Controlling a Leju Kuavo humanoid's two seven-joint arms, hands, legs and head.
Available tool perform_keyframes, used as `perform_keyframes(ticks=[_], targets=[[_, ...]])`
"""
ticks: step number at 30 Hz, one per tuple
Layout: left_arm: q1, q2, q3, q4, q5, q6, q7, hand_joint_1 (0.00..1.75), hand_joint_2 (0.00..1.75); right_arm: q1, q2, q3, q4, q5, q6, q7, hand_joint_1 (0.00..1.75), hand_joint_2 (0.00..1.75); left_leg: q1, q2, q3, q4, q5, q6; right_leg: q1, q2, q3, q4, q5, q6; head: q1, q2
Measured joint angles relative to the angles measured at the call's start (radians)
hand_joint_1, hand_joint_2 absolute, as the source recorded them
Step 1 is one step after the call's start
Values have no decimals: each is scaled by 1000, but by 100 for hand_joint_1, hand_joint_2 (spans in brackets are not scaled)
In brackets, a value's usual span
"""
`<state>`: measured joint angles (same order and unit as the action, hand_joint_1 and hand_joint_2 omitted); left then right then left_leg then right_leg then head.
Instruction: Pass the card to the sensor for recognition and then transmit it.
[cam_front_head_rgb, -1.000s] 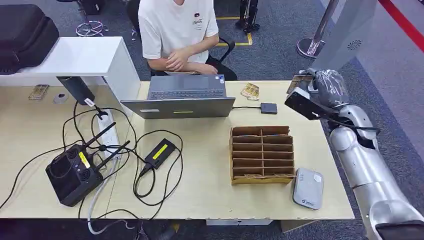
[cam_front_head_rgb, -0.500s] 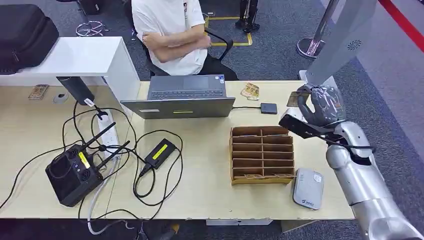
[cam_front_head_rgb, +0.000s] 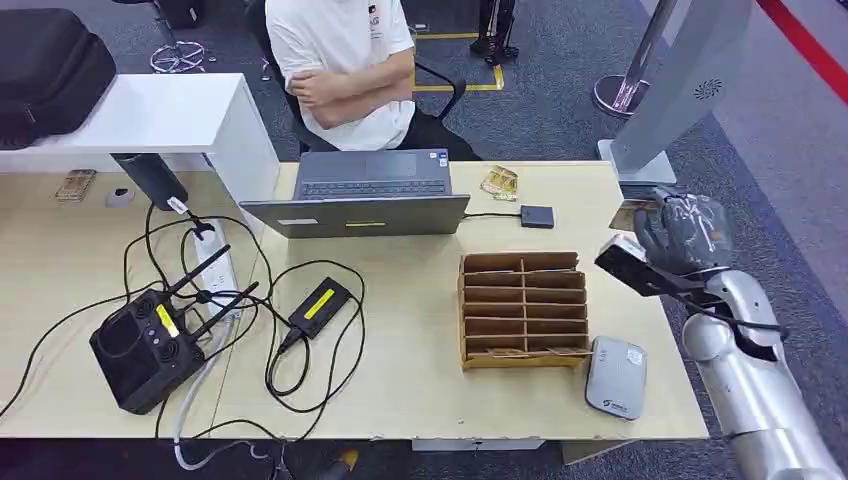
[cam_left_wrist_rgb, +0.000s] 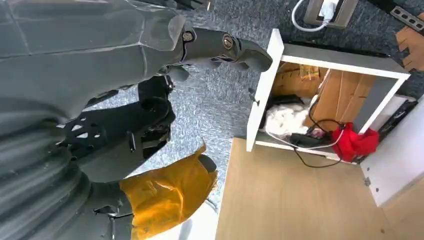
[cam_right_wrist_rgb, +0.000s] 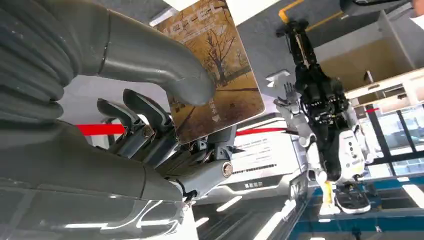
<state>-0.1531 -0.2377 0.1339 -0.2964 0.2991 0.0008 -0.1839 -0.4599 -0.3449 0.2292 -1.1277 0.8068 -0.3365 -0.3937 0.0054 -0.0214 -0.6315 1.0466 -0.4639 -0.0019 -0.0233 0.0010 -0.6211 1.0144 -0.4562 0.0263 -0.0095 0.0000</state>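
My right hand (cam_front_head_rgb: 688, 234) hovers over the table's right edge, beyond the cardboard sorter. It pinches a card (cam_front_head_rgb: 630, 214) between thumb and fingers. The right wrist view shows that card (cam_right_wrist_rgb: 216, 70) close up, brown-gold with a tree picture, under the thick grey thumb of my right hand (cam_right_wrist_rgb: 145, 135). A grey rounded reader (cam_front_head_rgb: 615, 377) lies flat at the table's front right, well nearer to me than the hand. A small black box (cam_front_head_rgb: 537, 216) on a cable sits beside the laptop. My left hand (cam_left_wrist_rgb: 130, 125) hangs beside the desk with nothing in it.
A cardboard sorter (cam_front_head_rgb: 523, 308) with slots stands next to the reader. Behind the laptop (cam_front_head_rgb: 365, 195) sits a person (cam_front_head_rgb: 345, 65) with folded arms. Loose cards (cam_front_head_rgb: 500, 182) lie at the back. Cables, a black controller (cam_front_head_rgb: 140, 345) and a power brick cover the left half.
My right hand has carried the card from the table's far right corner nearer to me and a little to the right. The person has folded their arms.
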Motion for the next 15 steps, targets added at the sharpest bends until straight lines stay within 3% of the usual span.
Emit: perform_keyframes(ticks=[15], targets=[[14,5,1,0,-33,-5,-34,0,175,277,15,-71,-192,34,-43,-37,175,175,2,0,0,0,-2,-1,1,1,0,0,-1,0,0,0]])
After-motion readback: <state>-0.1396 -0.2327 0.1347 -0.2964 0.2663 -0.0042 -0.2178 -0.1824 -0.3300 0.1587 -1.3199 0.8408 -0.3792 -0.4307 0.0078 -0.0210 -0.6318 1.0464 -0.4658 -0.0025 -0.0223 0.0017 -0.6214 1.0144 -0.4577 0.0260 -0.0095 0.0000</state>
